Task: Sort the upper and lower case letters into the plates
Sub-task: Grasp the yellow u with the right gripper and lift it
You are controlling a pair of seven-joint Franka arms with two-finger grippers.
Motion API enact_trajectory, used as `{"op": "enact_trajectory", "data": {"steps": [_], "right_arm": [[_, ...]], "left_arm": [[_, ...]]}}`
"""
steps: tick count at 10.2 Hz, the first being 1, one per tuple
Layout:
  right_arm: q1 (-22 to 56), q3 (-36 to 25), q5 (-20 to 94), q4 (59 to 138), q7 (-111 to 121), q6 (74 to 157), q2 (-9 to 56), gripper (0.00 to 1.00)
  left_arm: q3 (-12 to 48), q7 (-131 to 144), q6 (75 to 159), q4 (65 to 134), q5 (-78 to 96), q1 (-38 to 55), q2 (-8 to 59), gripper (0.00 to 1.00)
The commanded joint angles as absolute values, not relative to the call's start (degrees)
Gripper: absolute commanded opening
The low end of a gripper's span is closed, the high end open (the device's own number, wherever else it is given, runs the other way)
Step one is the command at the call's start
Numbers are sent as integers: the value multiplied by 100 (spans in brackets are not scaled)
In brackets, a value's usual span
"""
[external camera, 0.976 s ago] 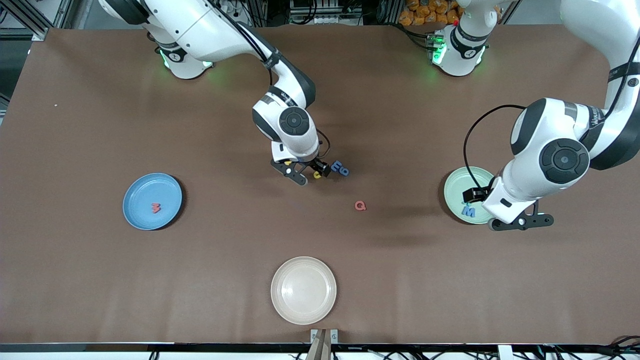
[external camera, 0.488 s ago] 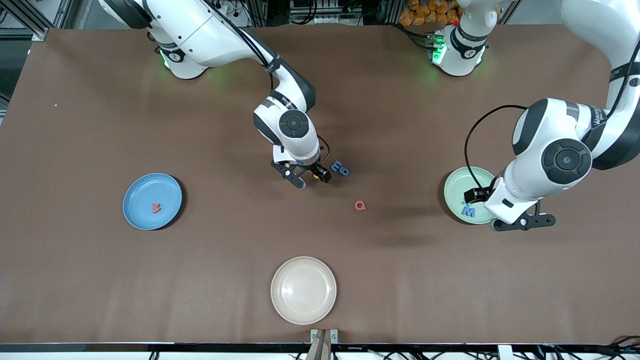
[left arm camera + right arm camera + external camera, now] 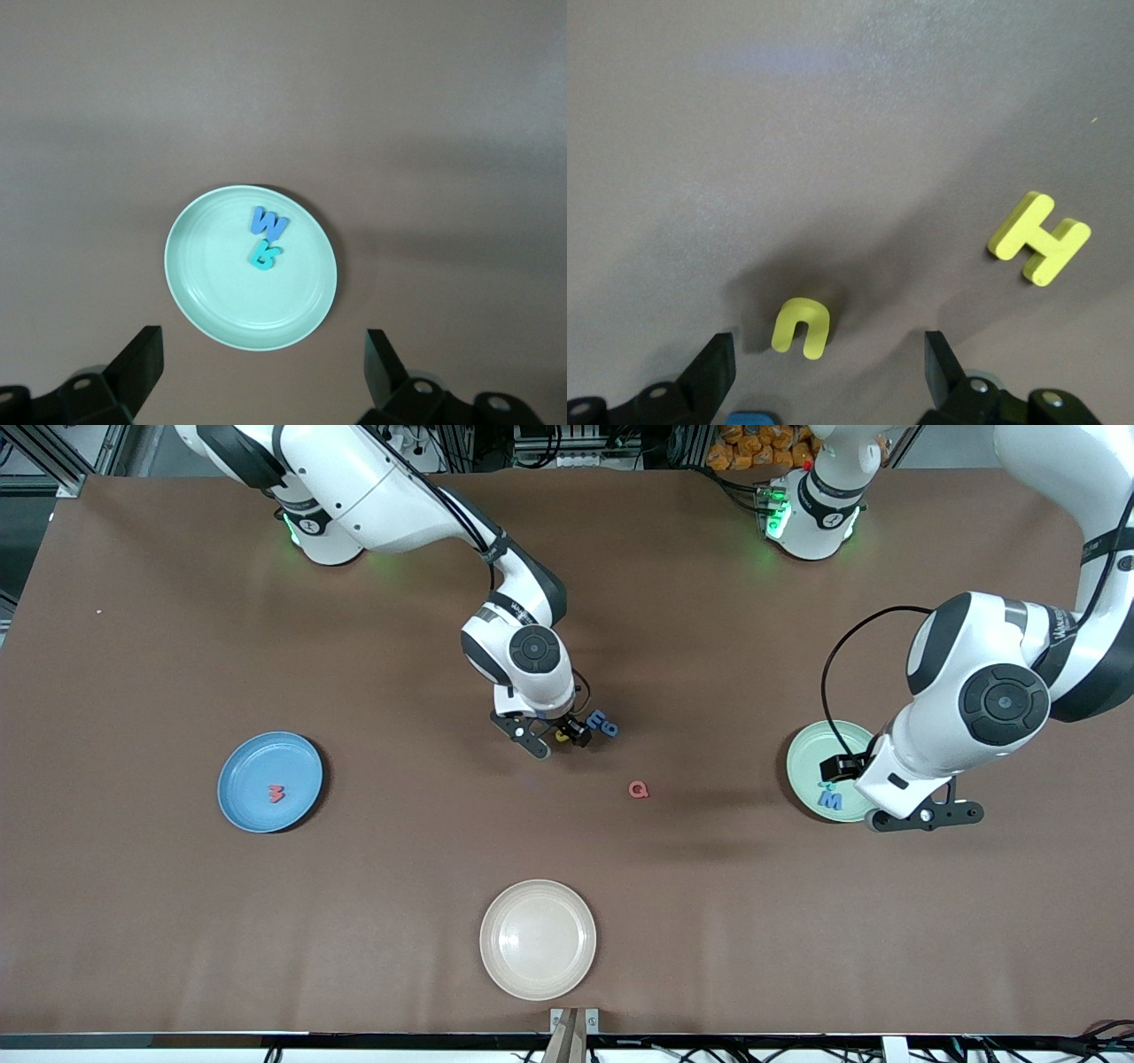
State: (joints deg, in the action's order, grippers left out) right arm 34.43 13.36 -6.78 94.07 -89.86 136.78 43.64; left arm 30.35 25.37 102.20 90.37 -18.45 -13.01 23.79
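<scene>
The brown worktop (image 3: 177, 921) is carrying three round plates: a beige one (image 3: 538, 939) is sitting near the middle of the edge closest to the front camera, a matte blue plate (image 3: 269, 781) is lying toward the right arm's end, and a pale mint green plate (image 3: 819, 766) toward the left arm's end. The blue plate is holding one small red foam letter (image 3: 276, 793). The left wrist view is showing what the front view half hides: a blue foam letter (image 3: 268, 225) and a teal one (image 3: 263, 258) lying touching each other inside the mint plate. The left gripper (image 3: 926, 816) is hanging over that plate's rim, its jaws spread and holding nothing. The right gripper (image 3: 555, 738) is down near the worktop's middle, jaws apart on either side of a small yellow lowercase letter (image 3: 801, 327), not pinching it. Only the right wrist view is showing a yellow capital H (image 3: 1039, 238) nearby. Two blue letters (image 3: 602, 724) are lying just beside that gripper, and a red Q (image 3: 638, 789) is lying closer to the front edge.
</scene>
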Motion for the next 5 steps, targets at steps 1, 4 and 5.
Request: {"op": "enact_trajectory", "data": {"steps": [1,4,5], "right_arm": [[3516,1248,-835,9211,-9141,13667,4535,91],[3516,1239,-826,9185,-9141,13667,4544,65],[3498,1239,-826,9185,-9141,13667,4553,62]], "left_arm": [[3050,2522,9941,9044,-1687,-1336,2154,100],[3041,2540,9940,9053,-1696,-1257,2215,100],[3050,2549,9940,9088,-1696,-1248,2232,100]]}}
